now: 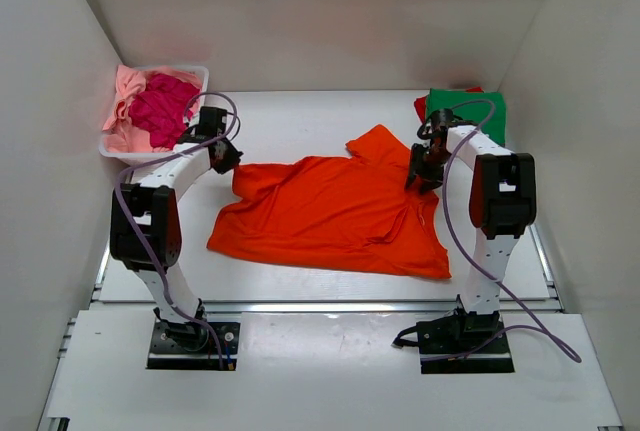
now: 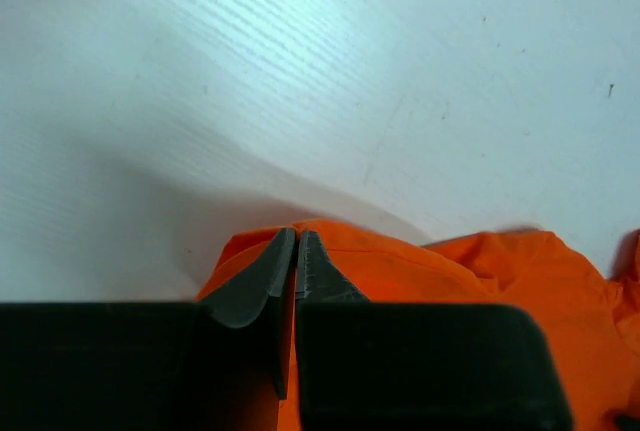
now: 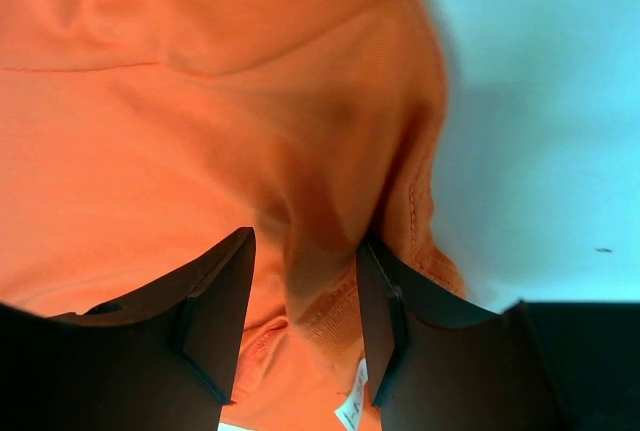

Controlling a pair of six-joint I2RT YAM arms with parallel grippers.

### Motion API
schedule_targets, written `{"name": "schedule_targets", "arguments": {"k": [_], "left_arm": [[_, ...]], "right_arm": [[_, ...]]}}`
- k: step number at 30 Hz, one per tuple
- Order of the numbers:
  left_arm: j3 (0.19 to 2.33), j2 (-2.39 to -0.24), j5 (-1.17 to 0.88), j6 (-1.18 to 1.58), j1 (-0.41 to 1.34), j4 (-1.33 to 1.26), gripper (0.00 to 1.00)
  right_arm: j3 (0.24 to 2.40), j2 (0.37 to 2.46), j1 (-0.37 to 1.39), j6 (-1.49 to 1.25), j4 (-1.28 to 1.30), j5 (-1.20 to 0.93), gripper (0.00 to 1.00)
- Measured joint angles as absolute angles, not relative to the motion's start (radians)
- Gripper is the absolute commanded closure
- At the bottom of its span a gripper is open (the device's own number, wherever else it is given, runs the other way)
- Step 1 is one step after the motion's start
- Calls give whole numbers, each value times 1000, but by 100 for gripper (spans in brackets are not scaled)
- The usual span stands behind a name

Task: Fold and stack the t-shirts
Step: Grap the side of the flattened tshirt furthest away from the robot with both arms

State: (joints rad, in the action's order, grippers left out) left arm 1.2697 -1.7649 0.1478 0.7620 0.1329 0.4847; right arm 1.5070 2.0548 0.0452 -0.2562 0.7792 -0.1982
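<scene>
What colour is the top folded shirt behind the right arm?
Green; the folded green cloth t-shirt shows best in the top external view.

We found no writing that we could read anywhere. A small white tag (image 3: 349, 414) sat at the edge of the orange t-shirt (image 3: 150, 151); any print on it was too small to make out.

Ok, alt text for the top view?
An orange t-shirt lies on the table, the left arm's jaws pinching its left corner, the right arm's jaws apart over its right side. Far left, a basket holds a pink shirt and a magenta shirt; far right, a green shirt covers a red shirt.
</scene>
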Motion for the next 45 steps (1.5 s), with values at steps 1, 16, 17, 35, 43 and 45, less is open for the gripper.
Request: {"name": "schedule_targets", "arguments": {"k": [1, 16, 17, 35, 43, 45], "left_arm": [[1271, -1765, 155, 755, 134, 472, 100], [1461, -1863, 250, 672, 91, 372, 100], [1460, -1870, 253, 671, 86, 372, 100], [1432, -1943, 236, 653, 65, 327, 100], [1393, -1938, 202, 660, 60, 305, 100], [1385, -1938, 194, 667, 59, 305, 100]], "right_arm": [[1507, 2054, 48, -252, 776, -201, 58], [1459, 2003, 65, -201, 753, -235, 55], [1459, 2000, 67, -197, 753, -234, 54], [2342, 2442, 145, -234, 781, -168, 39], [2423, 2598, 151, -268, 760, -122, 35], [2426, 2615, 152, -271, 755, -123, 34]]}}
